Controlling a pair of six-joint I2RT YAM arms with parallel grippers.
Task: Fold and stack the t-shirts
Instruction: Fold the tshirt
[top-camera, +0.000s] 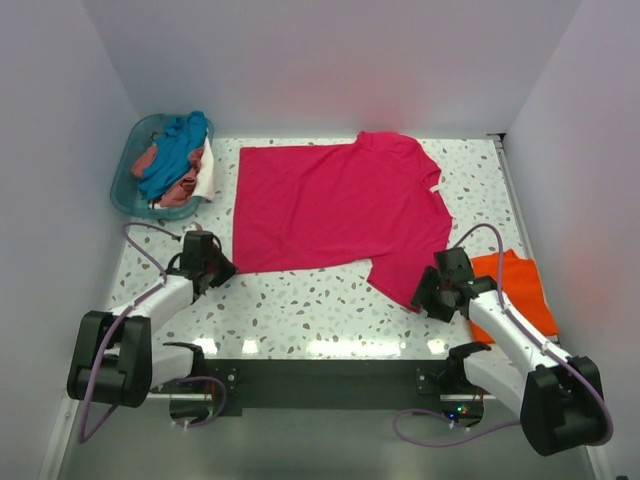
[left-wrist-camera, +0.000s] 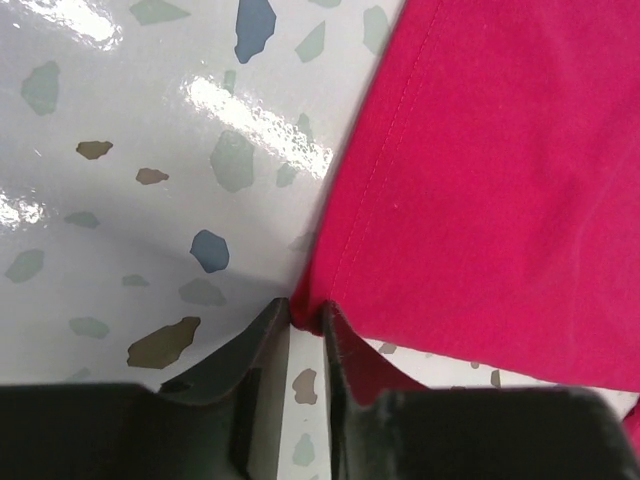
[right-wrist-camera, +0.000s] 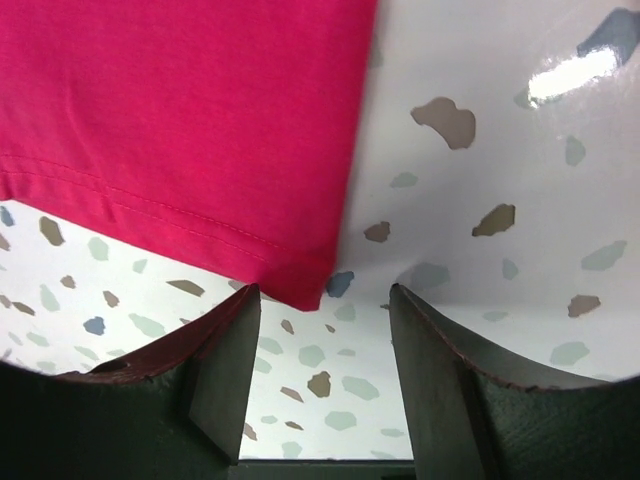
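- While the left gripper (left-wrist-camera: 306, 335) has its jaws pressed nearly together, they pinch the bottom corner of the magenta-pink t-shirt (left-wrist-camera: 490, 190), right where the stitched hem meets the side edge.
- The right gripper (right-wrist-camera: 322, 345) has its jaws spread apart, with the corner of the shirt's sleeve hem (right-wrist-camera: 300, 285) lying on the table between the fingertips; neither finger (right-wrist-camera: 225, 370) touches the cloth as far as the wrist view shows.
- From above, the left gripper (top-camera: 213, 268) sits at the near left corner of the magenta-pink t-shirt (top-camera: 335, 205), and the right gripper (top-camera: 432, 290) at the near sleeve.
- The shirt lies spread flat on the speckled table (top-camera: 300, 305), its neck with a white label (top-camera: 436, 187) towards the right.
- An orange t-shirt (top-camera: 520, 290) lies folded at the right edge of the table, just beside the right arm and partly under it.
- A translucent teal basin (top-camera: 128, 165) stands at the far left corner, apart from the spread shirt, holding a crumpled teal t-shirt (top-camera: 175, 150) on top of a salmon one (top-camera: 178, 190) and a white one (top-camera: 206, 175).
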